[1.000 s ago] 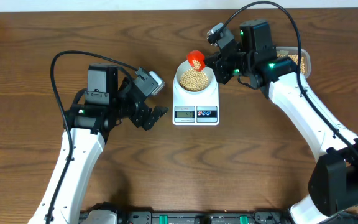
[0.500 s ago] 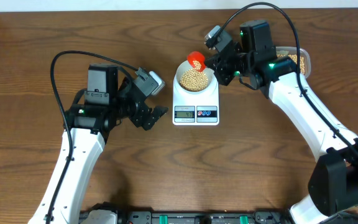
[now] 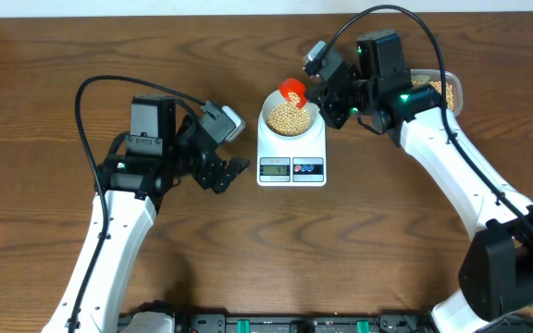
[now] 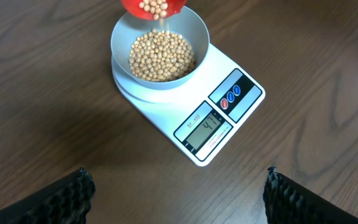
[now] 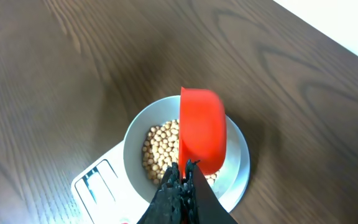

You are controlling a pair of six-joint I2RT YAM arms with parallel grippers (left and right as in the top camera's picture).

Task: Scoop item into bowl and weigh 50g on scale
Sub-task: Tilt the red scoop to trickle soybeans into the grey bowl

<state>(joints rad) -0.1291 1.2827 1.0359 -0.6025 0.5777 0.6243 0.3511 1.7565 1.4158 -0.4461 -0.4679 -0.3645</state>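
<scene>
Overhead: the red scoop is tipping slightly further over the bowl on the scale. The left gripper is idling, spread.
Left wrist: beans are dropping in, and the display appears to be reading just under target.
Right wrist: the right gripper is pinching the scoop's handle.

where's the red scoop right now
In the overhead view the red scoop hangs tilted over the far rim of the bowl on the scale, near mid-table, held from the right side by the right gripper.
</scene>
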